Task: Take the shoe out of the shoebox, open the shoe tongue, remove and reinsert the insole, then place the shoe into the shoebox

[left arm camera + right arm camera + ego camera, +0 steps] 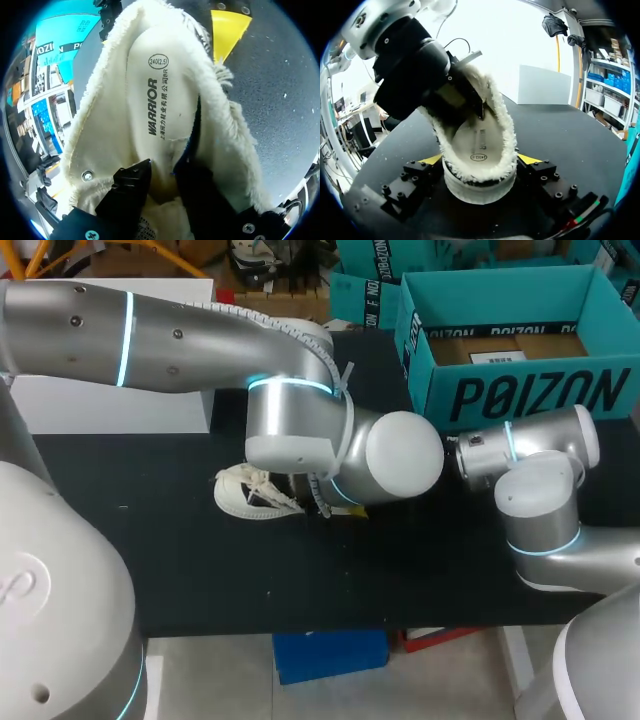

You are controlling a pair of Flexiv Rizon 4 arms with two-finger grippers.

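Right hand (479, 162): clamped on heel of fleece-lined shoe (480, 125), out of teal shoebox (520, 390), on or just over desk (570, 135). Left hand (162, 174): deep inside shoe, on insole (160, 90); can't tell whether pinched or apart. Confirm bite on insole edge before pulling. Peel up and back toward heel slowly; expect fleece drag. Brace heel hard to avoid lifting whole shoe. No yanking.

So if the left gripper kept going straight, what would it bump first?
The insole. The left gripper points down into the shoe, and the insole lies right ahead. It may be touching it now; that's hard to tell.
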